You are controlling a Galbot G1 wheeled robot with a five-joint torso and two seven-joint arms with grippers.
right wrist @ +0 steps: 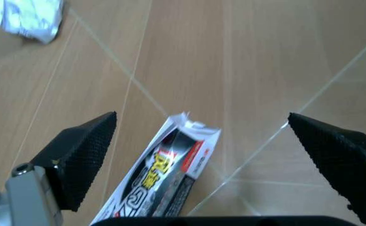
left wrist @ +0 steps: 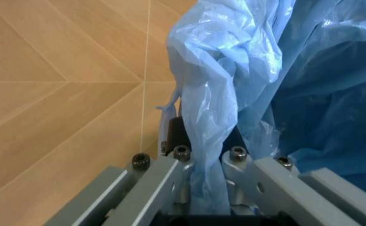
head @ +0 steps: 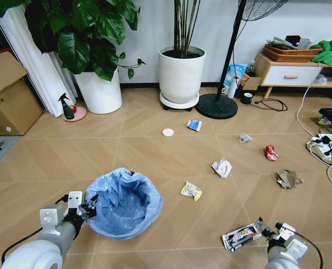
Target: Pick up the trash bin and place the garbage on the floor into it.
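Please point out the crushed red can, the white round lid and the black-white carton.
Crushed red metal can (head: 271,152), head view, middle of its body.
White round flat lid (head: 168,132), head view, its centre.
Black-white flattened cardboard carton (right wrist: 161,179), right wrist view, its printed face.

Both arms are white and rounded, trailed by black cables. The left gripper (head: 90,208) has grey metal links with black socket-head screws; the right gripper (right wrist: 202,155) carries black, textured, wedge-shaped fingertips (right wrist: 83,157).
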